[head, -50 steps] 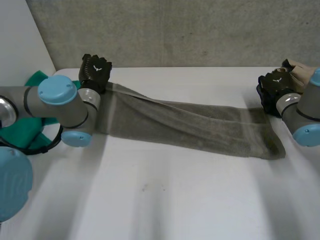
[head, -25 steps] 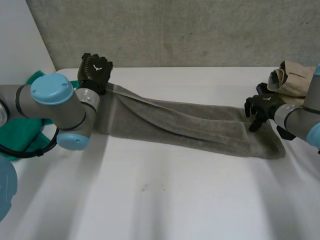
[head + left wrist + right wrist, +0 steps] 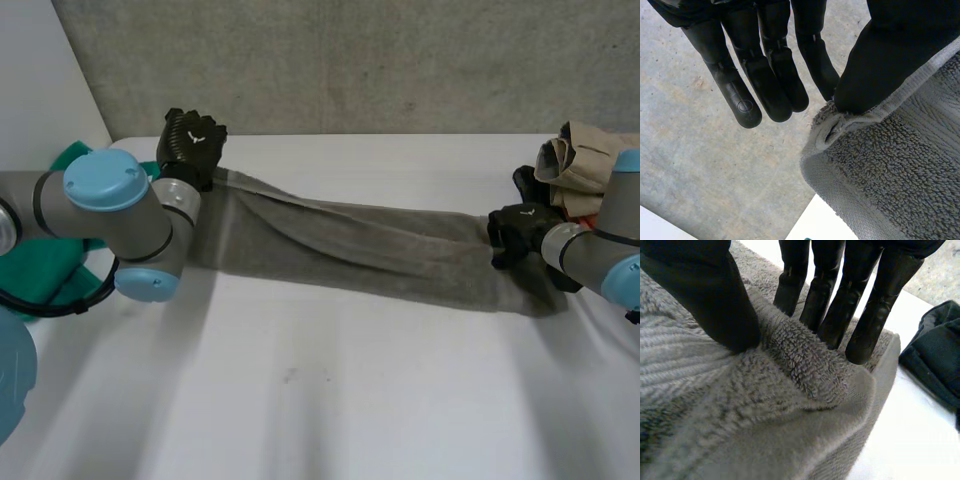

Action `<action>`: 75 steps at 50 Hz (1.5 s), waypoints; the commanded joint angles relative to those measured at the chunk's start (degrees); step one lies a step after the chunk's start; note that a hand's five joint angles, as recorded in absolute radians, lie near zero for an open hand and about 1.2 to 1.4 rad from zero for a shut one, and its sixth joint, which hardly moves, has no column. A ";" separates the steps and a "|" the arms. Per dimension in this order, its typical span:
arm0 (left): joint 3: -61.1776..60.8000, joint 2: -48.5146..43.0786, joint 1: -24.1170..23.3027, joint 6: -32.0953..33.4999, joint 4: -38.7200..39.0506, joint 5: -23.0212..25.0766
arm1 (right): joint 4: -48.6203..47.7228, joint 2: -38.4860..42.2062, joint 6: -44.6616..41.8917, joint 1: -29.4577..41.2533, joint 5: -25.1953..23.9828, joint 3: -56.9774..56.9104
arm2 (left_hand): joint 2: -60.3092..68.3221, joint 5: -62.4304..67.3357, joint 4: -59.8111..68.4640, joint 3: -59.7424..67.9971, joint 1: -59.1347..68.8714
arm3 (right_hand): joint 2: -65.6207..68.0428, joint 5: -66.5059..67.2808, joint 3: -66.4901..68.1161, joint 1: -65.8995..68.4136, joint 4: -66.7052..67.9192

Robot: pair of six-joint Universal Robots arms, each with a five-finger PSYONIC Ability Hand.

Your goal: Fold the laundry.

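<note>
Towel (image 3: 380,250): I had L hand (image 3: 192,143) thumb-pinching corner, R hand (image 3: 517,232) pinching ridge at fingertips; L pinch looked slip-prone.

**No legible writing in any view**

No word, number or brand name can be read. The nearest thing to a sign is a small white mark (image 3: 194,134) on the back of the left hand (image 3: 188,152) in the head view. It is a few thin strokes in a forked shape, too small to tell as a letter. In the left wrist view, one finger (image 3: 735,85) of that hand bears a small stamped ring (image 3: 744,106) near its tip, with nothing readable inside it. The towel (image 3: 380,250) has a woven hem band, and it is plain in both wrist views.
</note>
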 commanded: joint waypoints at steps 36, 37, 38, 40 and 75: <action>15.28 -14.11 -0.17 0.44 5.99 0.00 | -26.46 4.31 -0.30 3.77 5.49 -4.38 | -58.68 -55.42 -58.96 -58.43 -55.12 | -50.50 -47.06 -50.49 -36.44 -50.77; 14.58 -13.41 -0.44 0.53 6.08 -0.09 | -26.38 2.55 -0.21 3.77 5.58 -3.33 | -58.68 -55.41 -58.96 -58.42 -55.12 | -51.02 -47.57 -51.00 -36.95 -51.28; 13.61 -12.54 -0.62 0.62 6.08 -0.09 | -26.29 0.79 -0.12 3.77 5.49 -2.01 | -58.68 -55.41 -58.96 -58.42 -55.12 | -51.02 -47.58 -51.00 -36.95 -51.29; 9.15 -7.56 -1.14 0.79 6.52 -0.17 | -26.29 -6.23 -0.04 3.68 4.96 4.30 | -58.72 -55.46 -59.01 -58.47 -55.16 | -50.52 -47.07 -50.50 -36.45 -50.78; -34.30 18.15 -1.50 -1.14 11.27 0.62 | -33.67 -14.53 -12.51 -0.10 5.40 34.57 | -58.72 -55.46 -59.01 -58.47 -55.16 | 12.35 15.80 12.37 26.42 12.09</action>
